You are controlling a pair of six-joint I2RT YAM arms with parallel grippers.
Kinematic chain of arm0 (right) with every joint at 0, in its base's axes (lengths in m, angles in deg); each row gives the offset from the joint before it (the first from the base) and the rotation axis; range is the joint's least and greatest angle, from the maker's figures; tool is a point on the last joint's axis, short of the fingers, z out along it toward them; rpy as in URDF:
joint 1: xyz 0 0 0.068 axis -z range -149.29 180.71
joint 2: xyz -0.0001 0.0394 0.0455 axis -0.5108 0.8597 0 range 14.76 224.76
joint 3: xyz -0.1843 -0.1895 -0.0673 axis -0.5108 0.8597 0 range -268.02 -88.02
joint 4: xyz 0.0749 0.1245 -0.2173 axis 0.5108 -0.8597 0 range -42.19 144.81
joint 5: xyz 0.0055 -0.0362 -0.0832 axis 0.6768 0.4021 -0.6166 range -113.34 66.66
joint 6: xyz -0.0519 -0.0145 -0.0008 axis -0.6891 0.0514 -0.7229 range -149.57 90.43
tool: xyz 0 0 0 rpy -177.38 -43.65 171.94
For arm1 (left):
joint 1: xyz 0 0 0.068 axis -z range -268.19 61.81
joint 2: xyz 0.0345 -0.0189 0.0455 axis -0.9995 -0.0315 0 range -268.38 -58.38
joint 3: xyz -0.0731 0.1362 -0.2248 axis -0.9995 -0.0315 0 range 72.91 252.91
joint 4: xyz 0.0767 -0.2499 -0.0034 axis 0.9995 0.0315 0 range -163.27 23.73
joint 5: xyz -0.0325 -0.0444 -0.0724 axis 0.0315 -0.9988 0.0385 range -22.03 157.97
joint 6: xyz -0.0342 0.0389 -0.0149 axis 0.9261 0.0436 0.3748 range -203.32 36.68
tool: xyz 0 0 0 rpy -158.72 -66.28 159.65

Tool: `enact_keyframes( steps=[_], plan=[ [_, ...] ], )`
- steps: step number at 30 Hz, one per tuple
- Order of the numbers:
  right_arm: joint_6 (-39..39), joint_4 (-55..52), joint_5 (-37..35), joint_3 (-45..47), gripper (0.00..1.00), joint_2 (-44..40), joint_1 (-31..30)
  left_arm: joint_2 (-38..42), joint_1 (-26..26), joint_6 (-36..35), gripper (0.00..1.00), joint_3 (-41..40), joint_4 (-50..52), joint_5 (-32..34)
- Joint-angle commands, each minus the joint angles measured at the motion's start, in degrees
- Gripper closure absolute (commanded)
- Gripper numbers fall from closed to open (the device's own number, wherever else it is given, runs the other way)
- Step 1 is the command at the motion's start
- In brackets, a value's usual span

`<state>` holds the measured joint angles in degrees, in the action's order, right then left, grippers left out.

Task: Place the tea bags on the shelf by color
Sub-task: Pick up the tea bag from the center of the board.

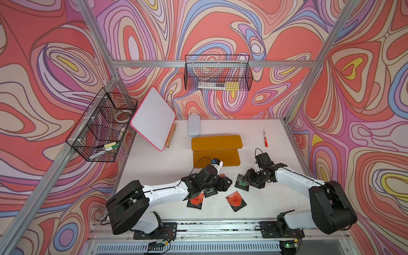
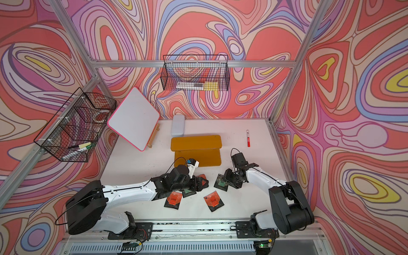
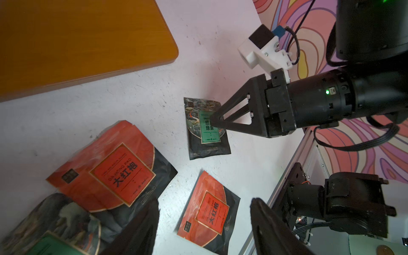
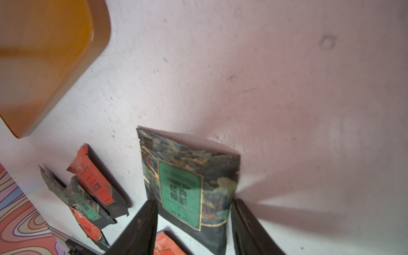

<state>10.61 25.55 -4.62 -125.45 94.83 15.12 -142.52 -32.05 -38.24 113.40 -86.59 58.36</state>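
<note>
With your right gripper (image 4: 194, 203) half-spread astride the green tea bag (image 4: 183, 176) near the shelf's (image 1: 216, 143) right end, pinch unclear, it may slip; your left gripper (image 3: 204, 201), spread over overlapping tea bags (image 3: 103, 172), could snag two.

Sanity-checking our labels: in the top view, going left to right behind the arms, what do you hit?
Side wire basket → whiteboard → yellow shelf → red marker. Grey case and back wire basket overlap the shelf's span, so left out.
</note>
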Motion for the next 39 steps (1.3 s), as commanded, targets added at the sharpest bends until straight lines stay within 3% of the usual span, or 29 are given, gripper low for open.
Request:
enact_keyframes(
  steps=[1, 10, 19, 28, 39],
  plan=[
    [0.33, 2.79, -0.07, 1.13, 0.46, 0.63, -0.31, -3.1, 1.07, 1.37, 0.35, 2.4, -3.7, 0.65],
    [0.77, 8.16, 4.29, 0.77, 0.46, 2.44, -0.31, -11.04, 1.56, 2.02, 0.43, 6.15, -4.09, -0.02],
    [-0.41, 6.12, 2.53, 1.04, 0.49, 1.67, -0.31, -16.36, 1.58, 2.08, 0.48, 8.96, -3.38, 0.32],
    [-0.86, 3.51, -0.26, 1.39, 0.51, 0.35, -0.31, -20.05, 1.6, 1.72, 0.48, 11.49, -2.69, 0.2],
    [-0.12, 5.31, 3.33, 2.16, 0.52, 0.91, -0.31, -23.25, 1.6, 2.02, 0.48, 13.38, -1.54, -0.57]
  ],
)
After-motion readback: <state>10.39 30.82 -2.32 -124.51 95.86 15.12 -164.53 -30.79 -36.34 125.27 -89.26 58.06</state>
